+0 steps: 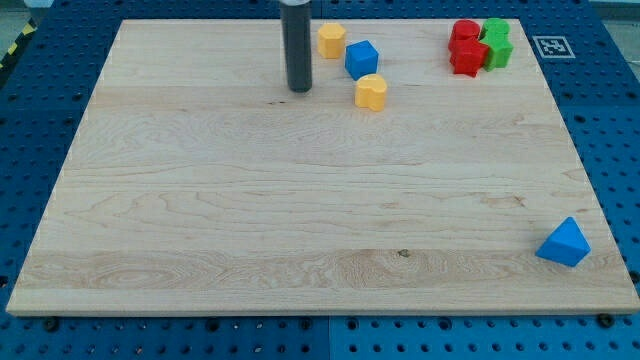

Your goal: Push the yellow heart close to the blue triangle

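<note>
**Desk:** While the yellow heart waits far off, what sits nearest the view's bottom?

**Photographer:** Closest in is the blue triangle (564, 243), alone near the bottom right corner of the wooden counter (200, 230). Nothing touches it, and bare wood lies between it and everything else.

**Desk:** And further up?

**Photographer:** Toward the view's top, the yellow heart (371, 92) rests just below a blue cube (361, 58); whether they touch is hard to say. A second yellow block (331, 40), its shape unclear, stands left of the cube. My tip (299, 90) sits on the counter left of the heart, near it but apart. In the top right corner, red blocks (465, 47) and green blocks (496, 43) are bunched together.

**Desk:** Any pincer to report?

**Photographer:** None in view; the arm ends in a plain rod, so there is no spread or squeeze to describe.

**Desk:** Progress?

**Photographer:** By my reading, almost none. Heart and triangle remain well apart, about half the diagonal. What is left looks like the entire push: contact from the heart's upper left, then a long drive down and right.
</note>
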Robot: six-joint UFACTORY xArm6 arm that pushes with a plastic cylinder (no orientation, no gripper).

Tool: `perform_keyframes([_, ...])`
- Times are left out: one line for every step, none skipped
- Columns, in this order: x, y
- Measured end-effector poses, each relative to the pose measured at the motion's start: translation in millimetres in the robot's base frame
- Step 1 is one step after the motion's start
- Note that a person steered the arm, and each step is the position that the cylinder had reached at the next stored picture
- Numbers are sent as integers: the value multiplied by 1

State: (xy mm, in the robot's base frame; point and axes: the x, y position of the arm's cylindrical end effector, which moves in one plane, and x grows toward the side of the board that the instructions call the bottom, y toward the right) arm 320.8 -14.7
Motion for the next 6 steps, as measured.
perform_keyframes([17,74])
perform_keyframes([93,141])
perform_keyframes([125,180])
perform_keyframes([99,181])
perform_keyframes([121,201])
perform_keyframes([172,216])
